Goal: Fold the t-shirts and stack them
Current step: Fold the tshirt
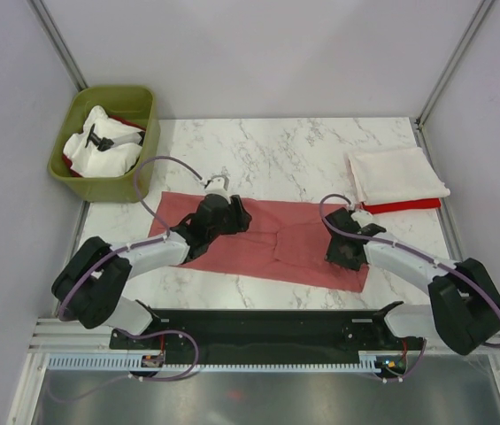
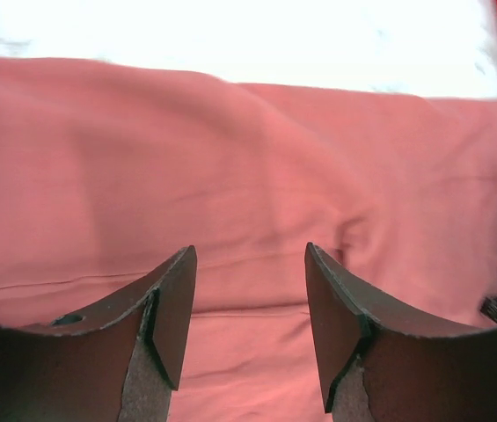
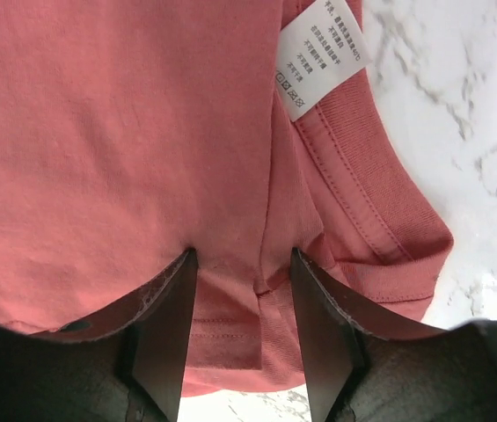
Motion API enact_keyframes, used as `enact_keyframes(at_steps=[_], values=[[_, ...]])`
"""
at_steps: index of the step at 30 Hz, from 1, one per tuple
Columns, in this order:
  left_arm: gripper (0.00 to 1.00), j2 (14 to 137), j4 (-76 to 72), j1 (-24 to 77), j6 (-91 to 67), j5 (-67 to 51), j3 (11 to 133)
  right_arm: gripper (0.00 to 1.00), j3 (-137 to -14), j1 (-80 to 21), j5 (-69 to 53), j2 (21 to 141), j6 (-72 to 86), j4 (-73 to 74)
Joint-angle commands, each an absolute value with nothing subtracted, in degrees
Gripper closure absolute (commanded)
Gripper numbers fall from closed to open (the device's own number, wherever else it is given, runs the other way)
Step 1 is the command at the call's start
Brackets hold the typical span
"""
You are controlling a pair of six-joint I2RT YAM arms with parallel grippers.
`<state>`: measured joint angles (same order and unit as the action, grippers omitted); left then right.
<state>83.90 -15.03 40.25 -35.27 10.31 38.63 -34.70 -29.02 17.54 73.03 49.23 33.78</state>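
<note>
A dusty salmon-red t-shirt [image 1: 276, 239], folded into a long strip, lies across the middle of the table. My left gripper [image 1: 241, 217] is open and hovers low over its left-middle part, with plain cloth [image 2: 248, 158] between and beyond the fingers [image 2: 173, 308]. My right gripper [image 1: 341, 254] is open at the shirt's right end. Its fingertips [image 3: 173, 308] press onto the cloth by a folded hem [image 3: 230, 325], near the collar and the white neck tag [image 3: 321, 57]. A folded cream-white t-shirt [image 1: 397, 174] lies on a bright red one [image 1: 406, 205] at the back right.
A green bin [image 1: 143, 106] at the back left holds white cloth [image 1: 103, 146] and a bit of red cloth. The marble tabletop [image 1: 276, 150] shows behind the shirt. Grey walls enclose the table on three sides. A black rail [image 1: 267, 323] runs along the near edge.
</note>
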Motion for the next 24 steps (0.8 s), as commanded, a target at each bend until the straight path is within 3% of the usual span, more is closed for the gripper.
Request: enact_keyframes(at_steps=[1,8,14,19,21,24], values=[[0.4,82.7,-14.6,34.5,-40.2,8.9,36.7,0.45,-37.7,-29.2,19.1,80.8,48.8,27.0],[0.39,77.8,-15.3,28.6,-42.8,9.0,32.2,0.49,-53.9,-29.2,17.8,103.0,45.7,24.1],[0.39,72.0,-15.7,28.5,-41.3,12.7,28.8,0.48,-79.6,-28.6,18.5,122.5,39.6,26.5],[0.39,73.4,-16.8,28.7,-40.5,10.6,29.4,0.46,-108.8,-22.3,19.6,138.2,36.2,35.4],[0.39,74.3,-16.9,28.7,-40.3,10.0,29.9,0.45,-119.0,-18.6,19.4,144.2,35.1,38.3],[0.39,75.1,-17.0,29.9,-39.6,9.8,30.8,0.26,-123.1,-15.7,16.2,144.9,31.0,36.2]])
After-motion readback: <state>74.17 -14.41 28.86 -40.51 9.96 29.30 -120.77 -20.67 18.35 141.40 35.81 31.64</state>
